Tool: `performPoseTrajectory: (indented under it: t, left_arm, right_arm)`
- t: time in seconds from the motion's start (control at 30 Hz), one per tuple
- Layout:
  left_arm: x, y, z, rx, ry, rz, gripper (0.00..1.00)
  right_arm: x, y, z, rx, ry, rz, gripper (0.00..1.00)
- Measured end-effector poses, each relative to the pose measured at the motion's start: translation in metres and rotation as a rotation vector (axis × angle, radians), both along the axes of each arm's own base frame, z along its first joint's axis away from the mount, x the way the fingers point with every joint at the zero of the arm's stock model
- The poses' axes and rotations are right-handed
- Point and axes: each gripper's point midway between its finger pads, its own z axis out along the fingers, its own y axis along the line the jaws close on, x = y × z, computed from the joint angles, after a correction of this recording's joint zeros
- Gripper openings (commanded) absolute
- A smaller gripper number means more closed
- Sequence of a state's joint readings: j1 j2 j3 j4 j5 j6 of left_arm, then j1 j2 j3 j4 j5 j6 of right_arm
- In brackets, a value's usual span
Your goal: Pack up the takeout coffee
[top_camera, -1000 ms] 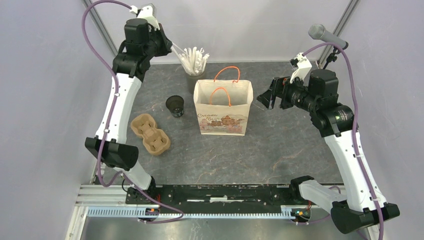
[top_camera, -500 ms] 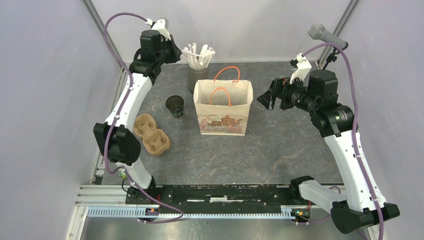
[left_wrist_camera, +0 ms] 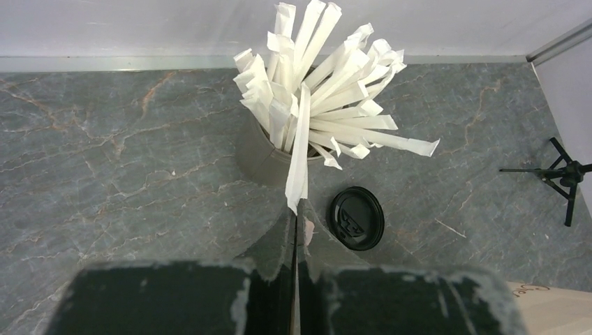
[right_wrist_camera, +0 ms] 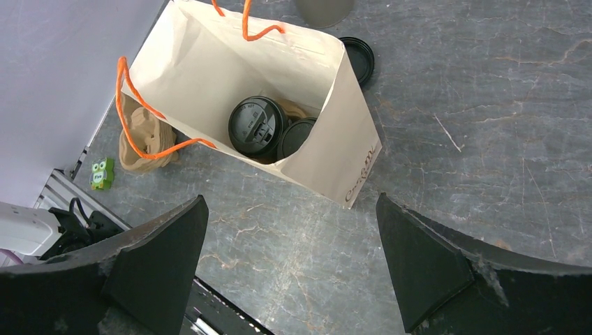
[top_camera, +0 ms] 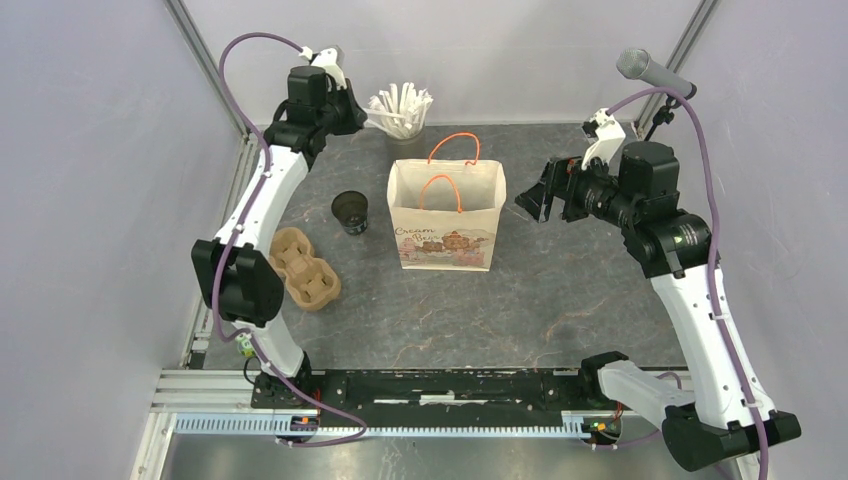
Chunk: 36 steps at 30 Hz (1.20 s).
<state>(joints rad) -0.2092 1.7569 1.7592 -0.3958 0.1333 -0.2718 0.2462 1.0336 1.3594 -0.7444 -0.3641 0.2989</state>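
One open black cup (top_camera: 350, 212) stands on the table left of the paper bag (top_camera: 445, 215). Inside the bag (right_wrist_camera: 209, 63) sits a lidded black cup (right_wrist_camera: 256, 128), and beside it a second dark cup (right_wrist_camera: 297, 136). A loose black lid (left_wrist_camera: 357, 218) lies next to the grey straw cup (left_wrist_camera: 260, 155). My left gripper (left_wrist_camera: 296, 213) is shut, pinching the lower tip of one white wrapped straw (left_wrist_camera: 300, 146) that still leans in that cup. In the top view the left gripper (top_camera: 362, 112) is at the back, left of the straws. My right gripper (right_wrist_camera: 293, 258) hovers open and holding nothing, right of the bag.
A brown pulp carrier (top_camera: 300, 267) lies at the left, near the open cup. A microphone on a stand (top_camera: 650, 70) is at the back right corner. Walls close the table at the back and both sides.
The left arm has swung right and down, closer to the straw cup, and the straws now stand more upright. The right arm has not moved.
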Motion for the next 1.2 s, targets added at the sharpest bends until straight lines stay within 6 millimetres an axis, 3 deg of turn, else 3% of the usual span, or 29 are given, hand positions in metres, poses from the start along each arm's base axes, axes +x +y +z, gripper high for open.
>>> performPoseTrajectory:
  t: [0.2, 0.43, 0.77, 1.0, 1.13, 1.2]
  left_arm:
    - [-0.005, 0.001, 0.005, 0.001, 0.005, -0.002, 0.03]
    - [0.004, -0.003, 0.022, -0.01, -0.027, -0.012, 0.12]
    - [0.02, -0.01, -0.015, 0.006, 0.04, -0.033, 0.13]
    - [0.024, -0.017, -0.029, 0.017, 0.058, -0.061, 0.26]
    - [0.022, -0.022, -0.03, 0.02, 0.056, -0.079, 0.24]
    - [0.022, -0.023, -0.03, 0.022, 0.055, -0.081, 0.15]
  right_arm:
    - [-0.001, 0.0, 0.0, 0.0, -0.001, 0.0, 0.97]
    - [-0.004, -0.001, -0.001, -0.002, 0.007, -0.001, 0.97]
    - [-0.009, -0.003, 0.001, -0.003, 0.004, -0.006, 0.97]
    - [-0.01, -0.004, -0.001, -0.006, 0.012, -0.007, 0.97]
    - [-0.01, -0.004, -0.002, -0.006, 0.014, -0.007, 0.98]
    - [-0.01, -0.004, -0.002, -0.006, 0.014, -0.007, 0.97]
